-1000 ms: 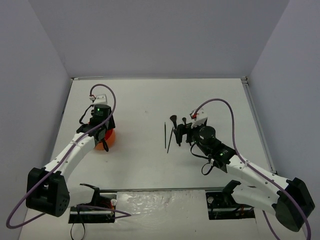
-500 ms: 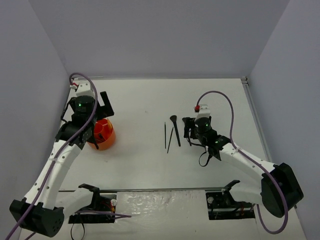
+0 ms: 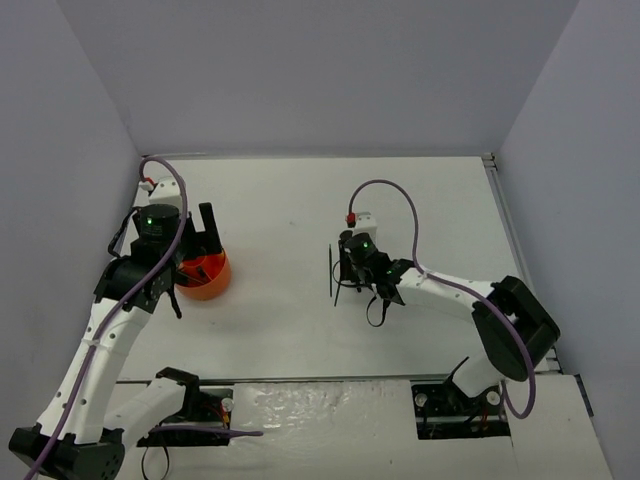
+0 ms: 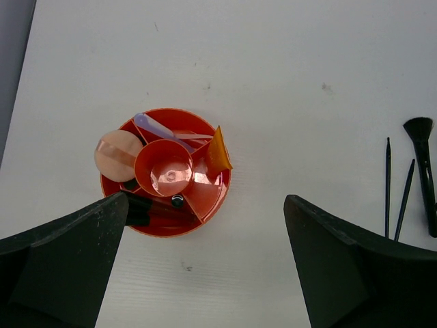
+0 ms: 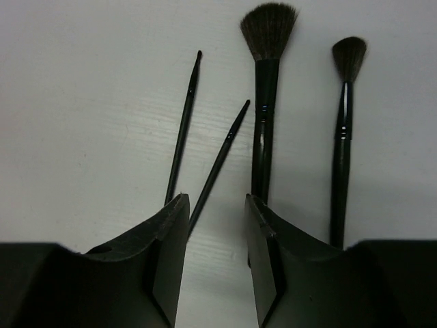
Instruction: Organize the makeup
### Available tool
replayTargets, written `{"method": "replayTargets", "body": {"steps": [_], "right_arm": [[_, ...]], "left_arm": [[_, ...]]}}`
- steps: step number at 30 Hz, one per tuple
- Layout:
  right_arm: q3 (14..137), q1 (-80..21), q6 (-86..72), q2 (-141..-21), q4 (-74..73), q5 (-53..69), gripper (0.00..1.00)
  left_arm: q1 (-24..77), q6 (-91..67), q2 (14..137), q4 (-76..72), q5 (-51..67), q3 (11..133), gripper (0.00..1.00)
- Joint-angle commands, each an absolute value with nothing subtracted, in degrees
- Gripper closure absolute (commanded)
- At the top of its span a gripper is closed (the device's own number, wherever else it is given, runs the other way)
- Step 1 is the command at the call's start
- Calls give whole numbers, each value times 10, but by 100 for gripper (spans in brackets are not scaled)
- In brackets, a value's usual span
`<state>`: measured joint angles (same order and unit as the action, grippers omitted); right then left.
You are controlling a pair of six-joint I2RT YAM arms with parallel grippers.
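The makeup is split between two places. In the round orange divided tub (image 4: 217,197) lie a pale pink puff (image 4: 114,152), a lilac stick (image 4: 158,128), an orange tube (image 4: 218,150) and a black piece (image 4: 158,207). My left gripper (image 4: 205,205) hangs open above the tub (image 3: 212,278), holding nothing. On the table lie two thin black pencils (image 5: 183,126) (image 5: 225,147), a large brush (image 5: 263,102) and a smaller brush (image 5: 343,123). My right gripper (image 5: 215,205) is low over them, its jaws narrowed but apart. The second pencil's lower end lies between the jaws, by the left finger (image 5: 174,225).
The white table (image 3: 290,200) is walled by grey panels at the back and on both sides. Two thin pencils show left of the right gripper (image 3: 347,266). The left gripper (image 3: 205,228) stands over the tub's far side. Small dark specks mark the tabletop.
My left gripper has opened wide, lifted off the tub and drawn back. My right gripper has moved left onto the brushes, and its jaws have narrowed.
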<state>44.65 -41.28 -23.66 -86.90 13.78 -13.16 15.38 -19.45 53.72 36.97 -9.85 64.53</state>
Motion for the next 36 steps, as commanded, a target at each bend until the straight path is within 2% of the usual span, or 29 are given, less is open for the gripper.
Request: {"method": "replayTargets", "body": {"steps": [1, 7, 20, 24, 27, 32, 36], "right_arm": [[488, -428, -279, -924, 155, -165, 70], [499, -435, -296, -971, 159, -172, 75], [493, -439, -306, -1012, 172, -174, 79], [491, -438, -304, -1014, 170, -177, 89], [489, -438, -300, -1010, 160, -184, 100], [479, -438, -278, -966, 171, -188, 100], [449, -445, -233, -895, 231, -147, 100]], "left_arm": [[150, -173, 517, 369, -104, 643, 3], [149, -172, 512, 360, -96, 631, 3], [145, -178, 512, 353, -83, 621, 3], [145, -179, 512, 353, -82, 620, 3], [145, -181, 512, 349, -77, 619, 3], [145, -192, 512, 349, -47, 623, 3], [145, -212, 510, 344, 13, 633, 3]]}}
